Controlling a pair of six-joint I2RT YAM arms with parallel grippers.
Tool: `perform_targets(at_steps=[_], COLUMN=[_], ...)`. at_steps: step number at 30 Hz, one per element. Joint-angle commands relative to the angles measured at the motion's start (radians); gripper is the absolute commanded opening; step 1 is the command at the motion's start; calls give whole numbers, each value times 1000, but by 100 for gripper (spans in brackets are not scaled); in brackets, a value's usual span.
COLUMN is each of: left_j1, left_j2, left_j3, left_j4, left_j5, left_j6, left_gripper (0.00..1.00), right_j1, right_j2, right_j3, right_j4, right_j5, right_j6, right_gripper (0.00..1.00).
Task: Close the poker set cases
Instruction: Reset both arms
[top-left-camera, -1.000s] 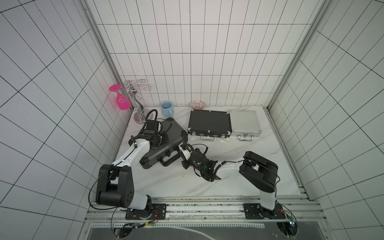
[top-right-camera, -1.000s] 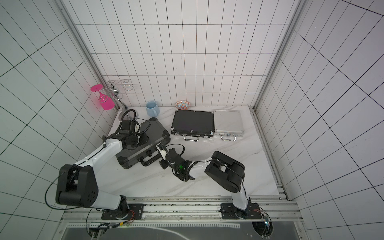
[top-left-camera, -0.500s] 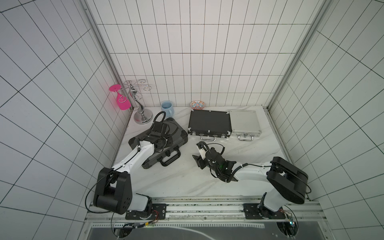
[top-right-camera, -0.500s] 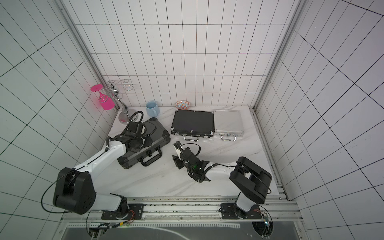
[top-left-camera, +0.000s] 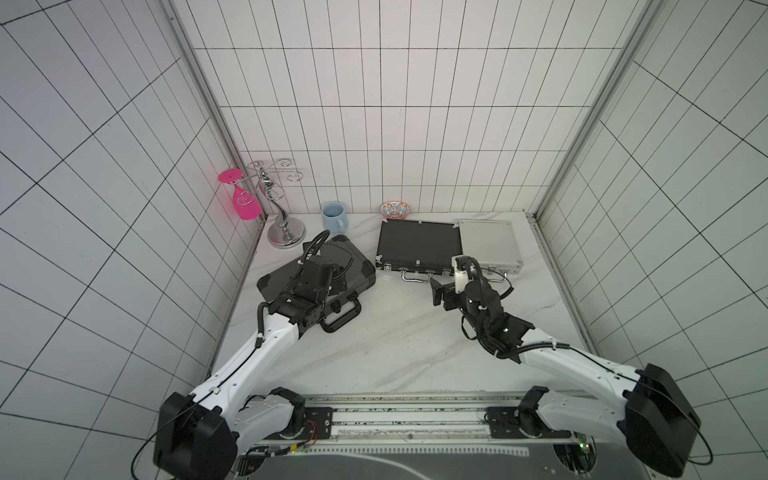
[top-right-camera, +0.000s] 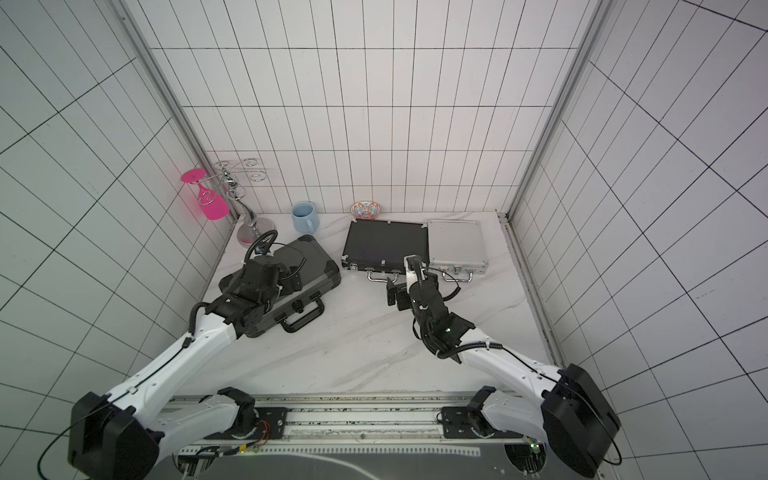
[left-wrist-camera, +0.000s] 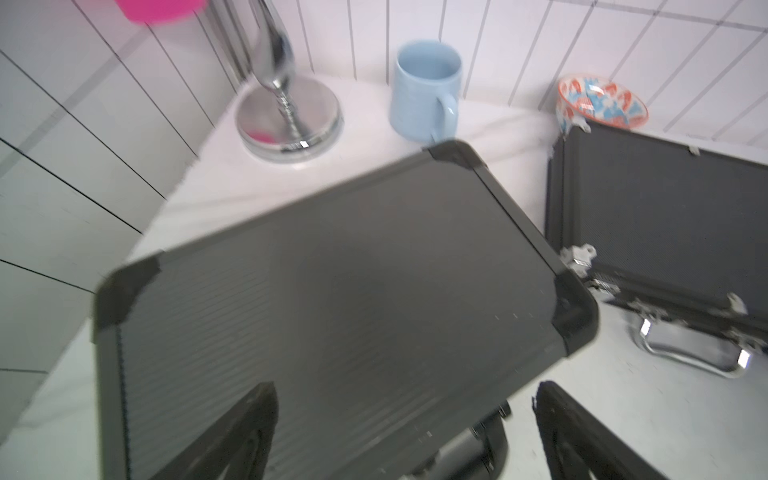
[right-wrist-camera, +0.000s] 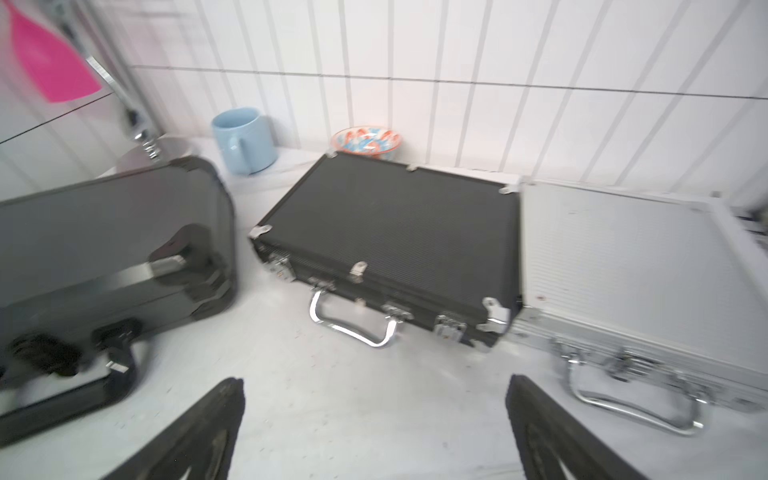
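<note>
Over the front edge of the large ribbed black case (left-wrist-camera: 332, 270), near its black handle (top-left-camera: 343, 320), the left gripper (left-wrist-camera: 403, 386) stands with its jaws spread wide and nothing between them. The wrist view is smeared, so whether the fingertips (left-wrist-camera: 257, 407) touch the lid cannot be told. That case lies at an angle on the left side of the white marble table (top-left-camera: 395, 340), lid down on its base. Over bare table in front of the other two cases, the right gripper (right-wrist-camera: 376, 382) is likewise fully spread and empty, clear of both. Just beyond it the medium black case (top-left-camera: 419, 243) with silver corners lies flat and closed, its chrome handle (right-wrist-camera: 353, 328) toward the robot. The small silver case (top-left-camera: 490, 245) sits right against its right side, also closed. Any lettering on the latches (right-wrist-camera: 449, 328) is too blurred to read. Along the tiled back wall stand a light blue mug (top-left-camera: 333, 216), a patterned bowl (top-left-camera: 395, 209) and a chrome stand (top-left-camera: 286, 232) with a pink glass (top-left-camera: 245, 201) hanging upside down.
</note>
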Motion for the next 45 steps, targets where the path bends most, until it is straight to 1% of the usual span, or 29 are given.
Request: perform_targets(at_steps=[1,2,3,4,5,6,7,8,9,10,12,13,15,17,18,19,21,23,25,26,27,29,30,31,33,35,37,45], left_j1=[7,10,15,26,43,51,58,75,85,94,119,141,195,240,258,265,268,264,265,266,264,263,263,262,261,259,259,259], left_j2=[-21,-11,13,56,107,154,199,246,283,316,351,358,370,402,419,436,476,505,517,521,518,507,497,489,494,492,488,490], left_j3=[-213,-293,-351,-385,-388,-373,-348,-333,-331,-326,-316,-311,-323,-362,-379,-394,-401,-391,-374,-362,-352,-335,-326,-316,-321,-324,-319,-321], left_j4=[431,612,752,852,899,912,902,937,985,1029,1074,1083,1127,1220,1265,1301,1356,1379,1363,1344,1320,1268,1232,1200,1221,1226,1210,1212], left_j5=[-191,-175,-163,-162,-167,-182,-185,-150,-131,-110,-31,25,123,168,197,225,261,285,285,283,281,281,280,278,277,274,273,274], left_j6=[228,312,360,366,345,331,324,342,353,371,383,371,322,289,280,277,294,313,316,314,314,312,309,305,307,308,308,307], left_gripper=[98,98,97,97,97,98,98,98,98,98,98,98,98,98,98,98,98,98,98,98,98,98,98,97,98,97,97,97], right_j1=[-102,-135,-166,-204,-244,-275,-320,-362,-389,-415,-457,-484,-546,-600,-612,-618,-636,-640,-639,-640,-637,-638,-641,-645,-645,-646,-646,-645], right_j2=[-33,-36,-39,-38,-39,-35,-30,-26,-15,2,41,65,119,189,217,235,276,333,401,411,423,468,446,436,461,440,453,455], right_j3=[-75,-97,-125,-167,-207,-245,-254,-229,-241,-268,-307,-317,-355,-390,-393,-384,-362,-375,-383,-385,-378,-372,-356,-350,-366,-358,-365,-356], right_j4=[-34,1,37,106,168,229,261,192,223,301,413,451,581,746,806,826,843,939,1025,1028,1010,1069,996,964,1045,989,1031,1010], right_j5=[123,161,192,219,210,204,206,181,178,172,151,147,90,32,25,18,-43,-102,-136,-163,-164,-164,-177,-183,-177,-182,-177,-179], right_j6=[25,5,-15,-46,-78,-102,-84,-52,-58,-80,-121,-128,-133,-124,-128,-138,-120,-132,-151,-160,-159,-166,-152,-148,-159,-153,-158,-155], right_gripper=[100,100,100,100,100,100,100,100,100,100,100,100,100,100,100,100,100,100,100,100,100,100,100,100,100,100,100,100])
